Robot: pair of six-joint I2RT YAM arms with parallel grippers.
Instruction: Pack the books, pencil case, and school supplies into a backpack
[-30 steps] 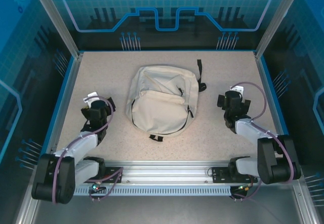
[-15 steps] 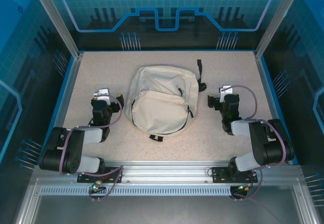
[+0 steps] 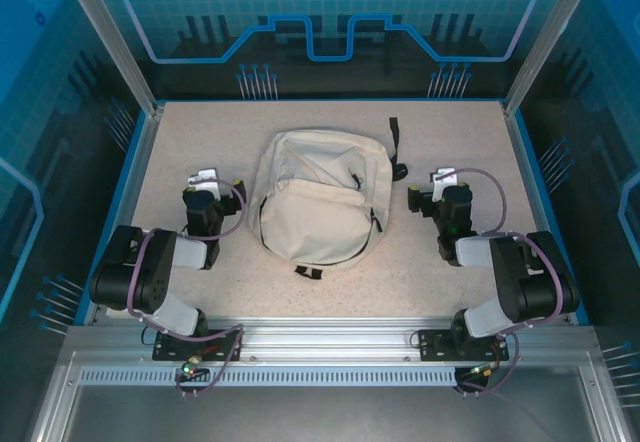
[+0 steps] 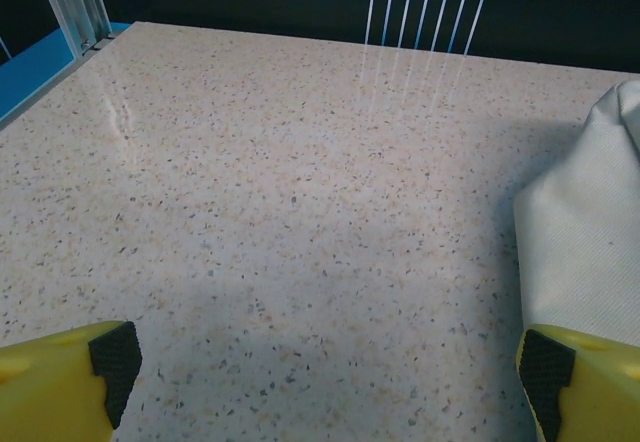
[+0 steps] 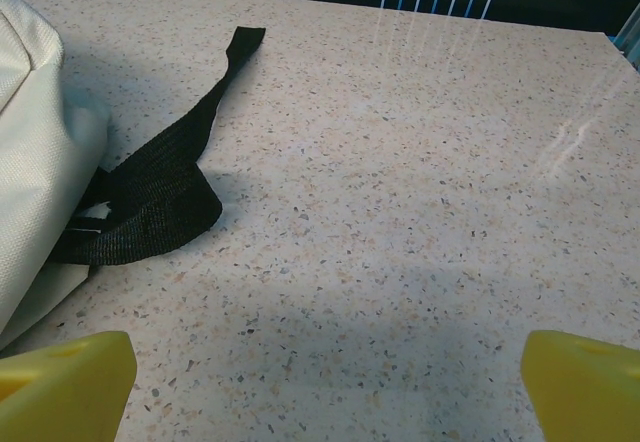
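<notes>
**A:** The left gripper (image 4: 330,362) hangs low over the table (image 3: 450,142), fingers wide apart with nothing between them. The right gripper (image 5: 325,367) is spread just the same.

**B:** And the backpack?

**A:** The backpack (image 3: 315,197) lies flat in the middle of the table, between the two grippers and a little nearer the far edge. Its cream side sits just beside the left gripper. The right one faces a black strap (image 5: 150,197) trailing toward the far right corner.

**B:** How will it handle?

**A:** Soft and light, I'd judge. It is limp cloth that will sag and fold rather than keep its shape. I'd pinch a fold of fabric beside the dark zipper (image 3: 357,180) with one arm, so the other can work the opening. The strap gives a firm hold, but pulling it would probably only drag the bag.

**B:** Surface? Room?

**A:** The top is smooth, speckled and slightly glossy, so the cloth may skid on it. There's bare table on both sides and along the near edge, with blue walls all round.
</notes>
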